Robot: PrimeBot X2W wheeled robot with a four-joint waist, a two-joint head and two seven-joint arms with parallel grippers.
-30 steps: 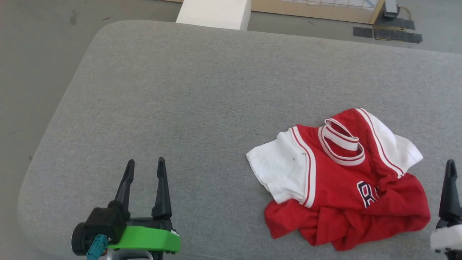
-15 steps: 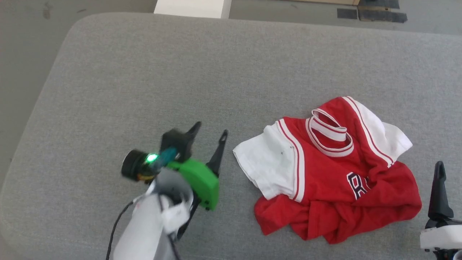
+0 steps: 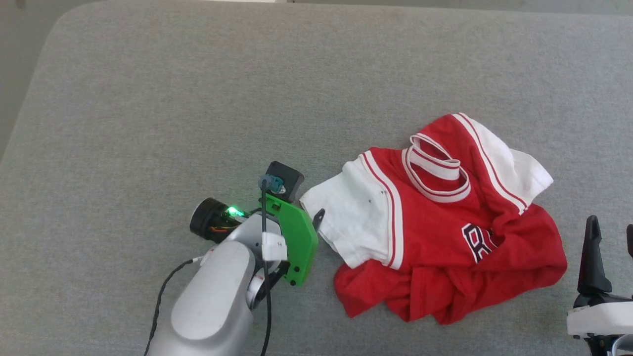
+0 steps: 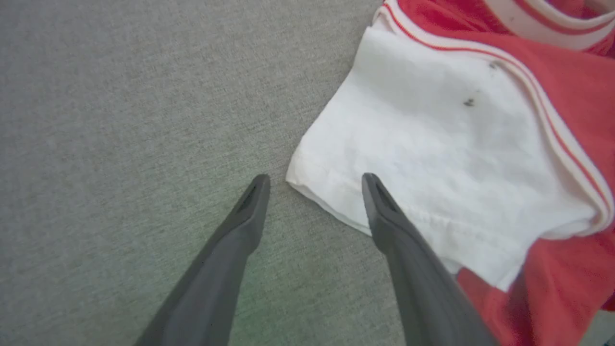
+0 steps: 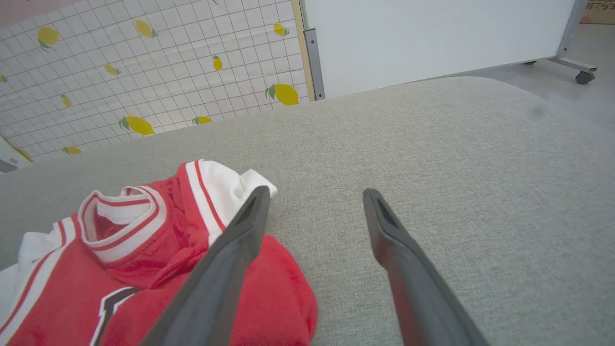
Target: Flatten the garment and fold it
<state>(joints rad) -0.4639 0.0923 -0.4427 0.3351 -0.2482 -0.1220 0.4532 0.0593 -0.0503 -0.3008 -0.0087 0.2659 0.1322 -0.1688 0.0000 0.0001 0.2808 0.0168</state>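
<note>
Red jersey-style T-shirt (image 3: 440, 252) with white sleeves and striped collar lies crumpled on grey fabric bench (image 3: 198, 99); left claw (image 4: 314, 179) and right claw (image 5: 314, 191) both released.

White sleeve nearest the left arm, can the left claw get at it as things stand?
Likely yes: the left claw hangs open over the white sleeve corner, nothing blocking it.

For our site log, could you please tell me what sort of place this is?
Probably an indoor robot test space: a grey fabric-covered surface, a lemon-print tiled backdrop and a white partition on castors.
</note>
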